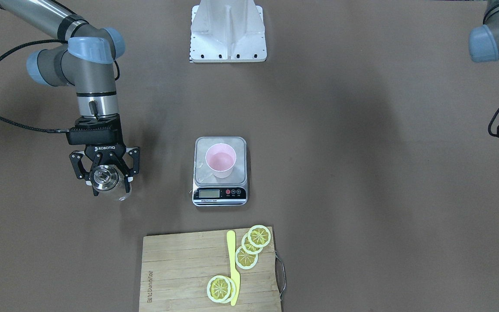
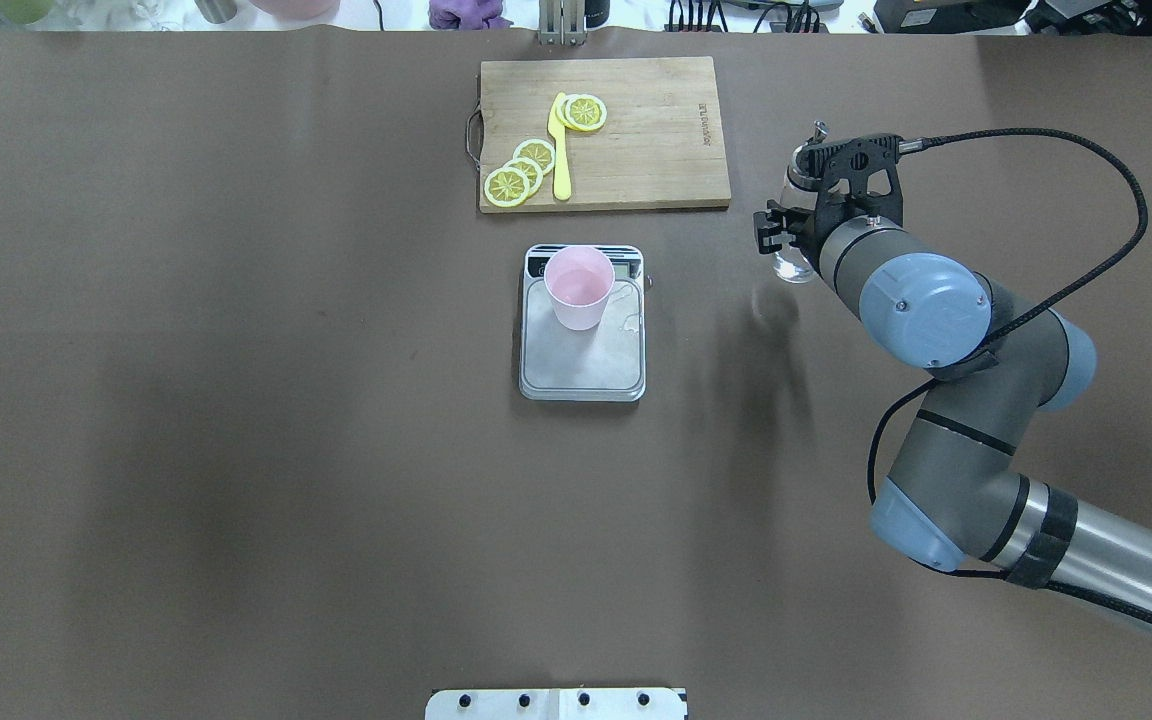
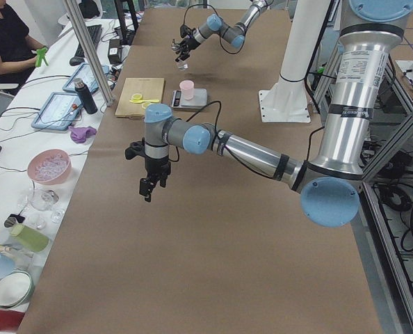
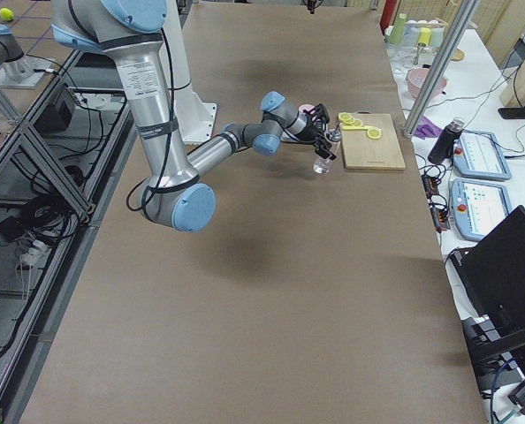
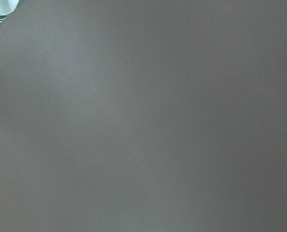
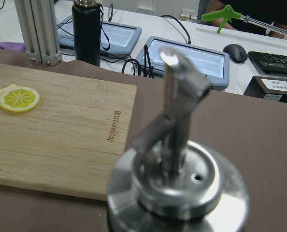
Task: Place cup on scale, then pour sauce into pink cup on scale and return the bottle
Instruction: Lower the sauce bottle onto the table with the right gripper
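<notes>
The pale pink cup (image 1: 220, 160) stands upright on the scale (image 1: 220, 193), toward its display end; it also shows in the overhead view (image 2: 579, 285) on the scale (image 2: 581, 372). My right gripper (image 1: 106, 173) is shut on the clear glass bottle (image 1: 110, 181) with the silver spout cap and holds it upright, well to the side of the scale. The cap fills the lower middle of the right wrist view (image 6: 177, 193). In the overhead view the bottle (image 2: 794, 264) sits under the gripper (image 2: 794, 228). My left gripper (image 3: 151, 184) hangs far off over bare table; it is open.
A wooden cutting board (image 1: 180, 268) with lemon slices (image 1: 254, 242) and a yellow knife (image 1: 232, 264) lies beyond the scale. The white robot base (image 1: 228, 30) is at the near edge. Tablets and a dark flask (image 6: 87, 31) stand past the table's far side.
</notes>
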`<action>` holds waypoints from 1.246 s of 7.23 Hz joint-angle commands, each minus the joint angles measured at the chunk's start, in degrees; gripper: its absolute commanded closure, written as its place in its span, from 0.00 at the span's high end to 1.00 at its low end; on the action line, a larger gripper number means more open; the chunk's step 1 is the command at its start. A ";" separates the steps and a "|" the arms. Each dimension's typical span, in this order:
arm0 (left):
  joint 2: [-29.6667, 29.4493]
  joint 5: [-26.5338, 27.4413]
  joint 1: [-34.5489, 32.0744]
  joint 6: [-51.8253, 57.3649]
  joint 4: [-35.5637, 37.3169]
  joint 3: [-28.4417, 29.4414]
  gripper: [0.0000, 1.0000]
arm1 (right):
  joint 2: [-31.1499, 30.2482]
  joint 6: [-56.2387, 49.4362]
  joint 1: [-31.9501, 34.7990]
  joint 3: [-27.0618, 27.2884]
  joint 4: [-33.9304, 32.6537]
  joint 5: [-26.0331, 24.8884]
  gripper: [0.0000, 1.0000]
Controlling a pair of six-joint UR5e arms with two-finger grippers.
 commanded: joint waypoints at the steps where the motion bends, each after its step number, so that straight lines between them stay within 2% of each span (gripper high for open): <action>1: 0.00 0.00 -0.01 0.00 0.00 0.03 0.99 | 0.07 0.11 -0.34 -0.53 0.10 -0.10 0.00; 6: 0.08 0.00 -0.01 0.00 0.00 -0.23 0.99 | -0.02 0.55 -1.75 -1.06 0.62 -0.19 0.00; 8: 0.08 0.09 -0.01 0.00 0.00 -0.41 0.99 | -1.25 0.46 -1.93 -7.88 18.37 -2.21 0.00; 9: 0.08 0.09 -0.01 0.00 0.00 -0.41 0.99 | -1.42 0.20 -1.93 -8.70 19.95 -2.13 0.00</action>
